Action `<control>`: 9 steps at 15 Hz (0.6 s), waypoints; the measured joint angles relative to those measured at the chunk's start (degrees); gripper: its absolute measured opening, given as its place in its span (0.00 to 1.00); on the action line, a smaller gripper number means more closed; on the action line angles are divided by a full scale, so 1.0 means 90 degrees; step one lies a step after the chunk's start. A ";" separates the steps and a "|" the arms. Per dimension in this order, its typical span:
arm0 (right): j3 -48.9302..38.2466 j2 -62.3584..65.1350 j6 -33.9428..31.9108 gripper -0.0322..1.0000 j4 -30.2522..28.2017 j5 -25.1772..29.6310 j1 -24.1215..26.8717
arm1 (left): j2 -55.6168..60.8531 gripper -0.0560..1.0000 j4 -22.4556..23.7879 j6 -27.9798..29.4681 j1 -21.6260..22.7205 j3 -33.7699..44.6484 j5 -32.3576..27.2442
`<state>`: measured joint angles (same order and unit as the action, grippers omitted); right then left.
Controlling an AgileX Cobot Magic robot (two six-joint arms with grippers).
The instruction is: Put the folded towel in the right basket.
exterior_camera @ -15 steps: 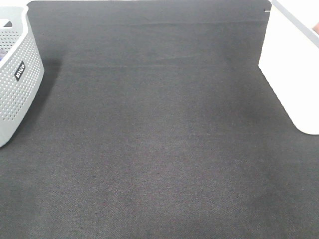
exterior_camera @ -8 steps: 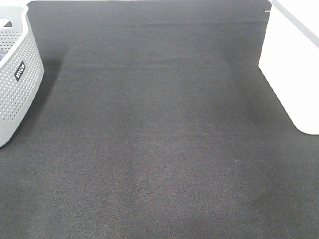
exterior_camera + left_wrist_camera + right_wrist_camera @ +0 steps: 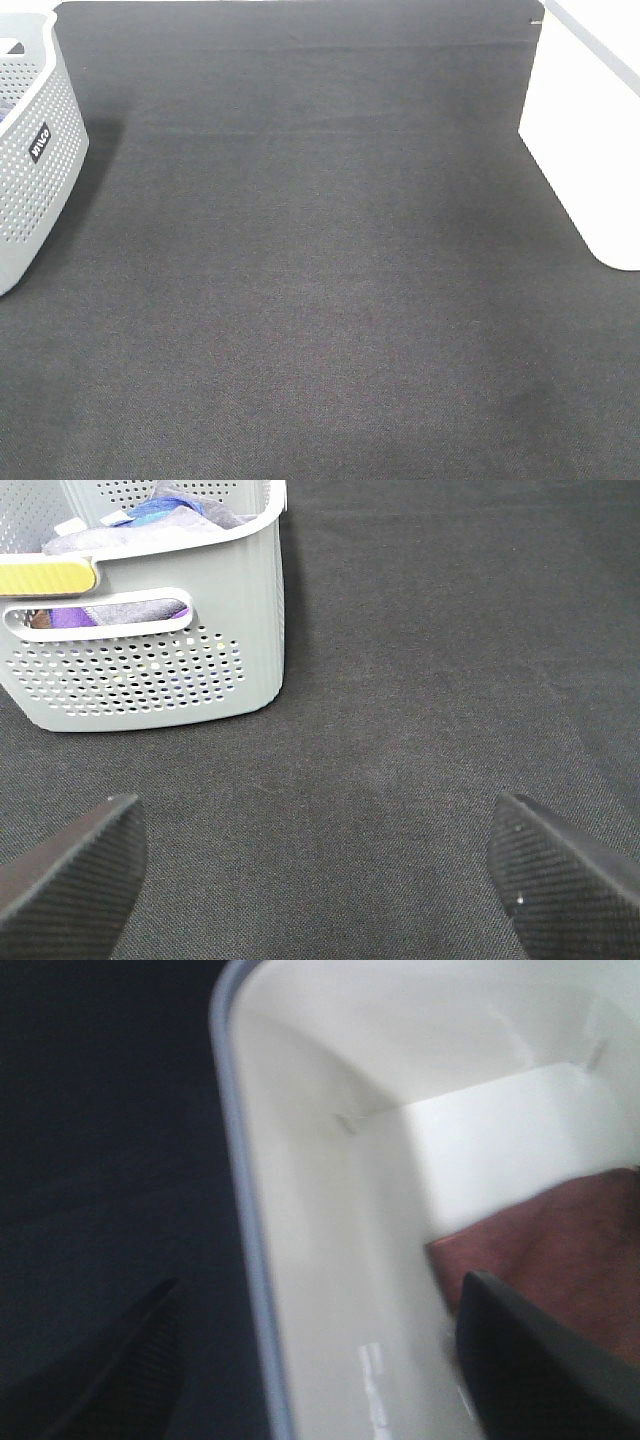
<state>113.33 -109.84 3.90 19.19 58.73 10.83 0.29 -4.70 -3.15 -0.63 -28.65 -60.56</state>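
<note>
Now right gripper gapes empty above right basket; folded towel inside.

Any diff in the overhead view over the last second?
The reddish cloth at the right edge has gone from view: the grey basket at the left edge, the right basket and the dark mat lie as before, and neither arm shows in any overhead frame.
</note>
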 joint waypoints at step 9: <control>-0.0127 0.1019 -0.0178 0.71 -0.0917 0.1184 -0.1171 | 0.0000 0.88 0.0000 0.0000 0.0000 0.0000 0.0000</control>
<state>112.19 -100.67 2.29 10.94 69.39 0.29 0.29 -4.70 -3.15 -0.63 -28.65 -60.56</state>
